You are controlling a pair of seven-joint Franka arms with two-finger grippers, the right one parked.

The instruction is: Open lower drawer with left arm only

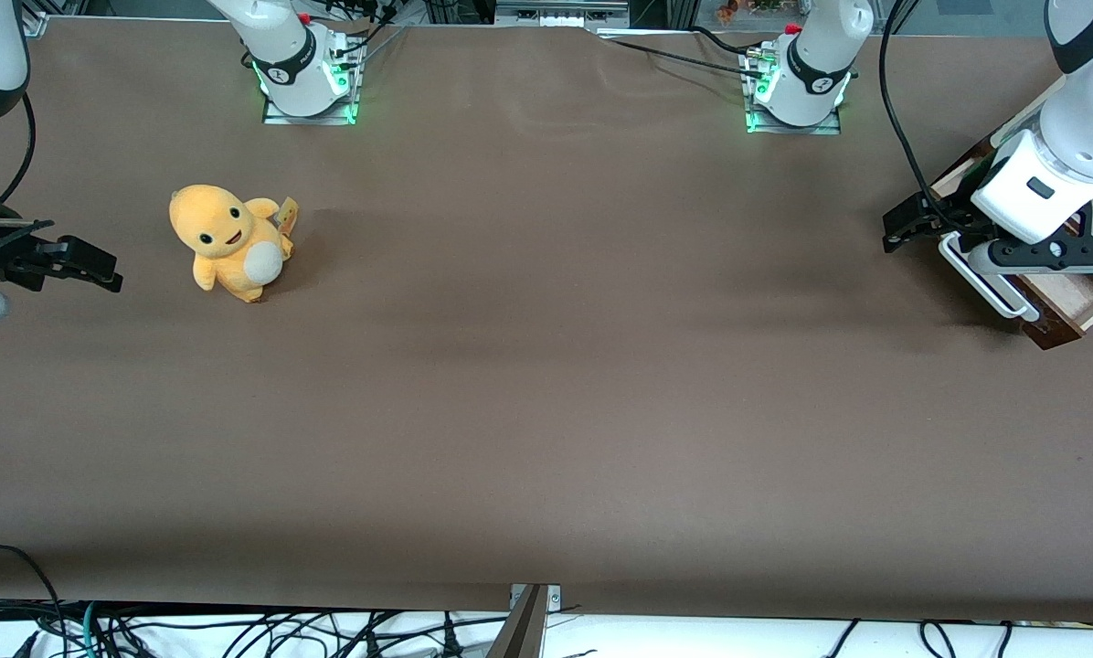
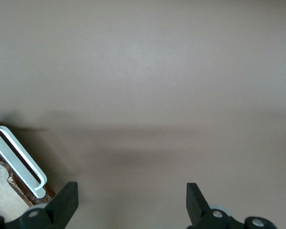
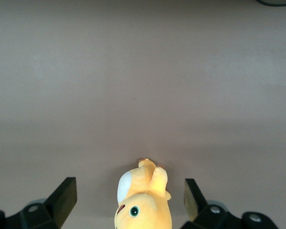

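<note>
One soft toy (image 1: 231,241) is the first thing we meet as we sweep across the front view: a yellow-orange plush with a pale belly, sitting on the brown table (image 1: 546,384) toward the parked arm's end. In the right wrist view the same toy (image 3: 143,202) shows on the plain brown surface.

Next we cross a long bare stretch of table before we reach the working arm's end. There the left arm (image 1: 1072,137) reaches down, white with dark grey joints and a black cable looping along it. Its gripper (image 1: 903,228) hangs above the table just beside the lower drawer (image 1: 1072,306), with nothing between its fingers. In the left wrist view we see both fingers (image 2: 66,200) spread wide apart over bare table.

The lower drawer stands pulled out, its pale interior showing inside the dark-brown box. Its white bar handle (image 1: 985,279) runs across the front, and in the left wrist view the handle (image 2: 19,160) lies near one finger, not touching it.
</note>
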